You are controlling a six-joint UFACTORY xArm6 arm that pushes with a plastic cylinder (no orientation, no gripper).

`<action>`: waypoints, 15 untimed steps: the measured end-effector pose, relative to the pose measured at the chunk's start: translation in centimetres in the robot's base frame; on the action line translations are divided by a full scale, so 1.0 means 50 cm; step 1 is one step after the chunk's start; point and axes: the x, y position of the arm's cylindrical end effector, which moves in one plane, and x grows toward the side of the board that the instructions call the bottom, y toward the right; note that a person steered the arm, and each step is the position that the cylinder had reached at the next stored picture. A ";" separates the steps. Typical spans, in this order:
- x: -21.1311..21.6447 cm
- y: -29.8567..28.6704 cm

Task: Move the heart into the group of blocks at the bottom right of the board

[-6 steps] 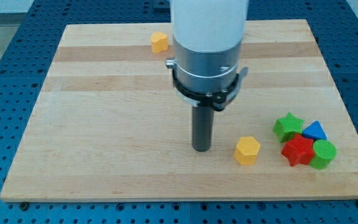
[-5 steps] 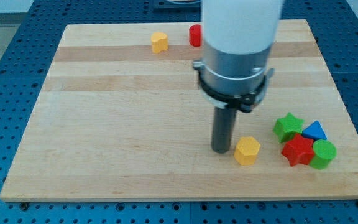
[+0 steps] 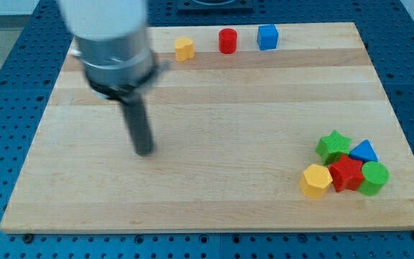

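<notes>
A small yellow block (image 3: 184, 49), which looks like the heart, lies near the view's top, left of centre. My tip (image 3: 144, 152) rests on the board in the left half, well below that block and a little to its left, touching no block. At the bottom right a group sits together: a green star (image 3: 333, 145), a blue triangle (image 3: 365, 152), a red star (image 3: 346, 173), a green cylinder (image 3: 374, 178) and a yellow hexagon (image 3: 315, 180), which sits against the red star's left side.
A red cylinder (image 3: 226, 41) and a blue cube (image 3: 267, 36) stand along the top edge, to the right of the yellow block. The wooden board (image 3: 214, 208) lies on a blue perforated table. The arm's wide body hangs over the top left.
My tip has swung from beside the yellow hexagon far to the view's left. The hexagon now sits further right, against the red star. The red cylinder and blue cube are uncovered.
</notes>
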 end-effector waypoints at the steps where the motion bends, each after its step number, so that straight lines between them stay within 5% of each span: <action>1: -0.148 -0.141; 3: -0.463 -0.288; 4: -0.573 -0.186; 5: -0.529 0.021; 6: -0.388 0.213; 7: -0.273 0.262; 10: -0.373 0.230; 11: -0.310 0.382; 12: -0.152 0.507; 13: -0.074 0.538; 15: -0.249 0.520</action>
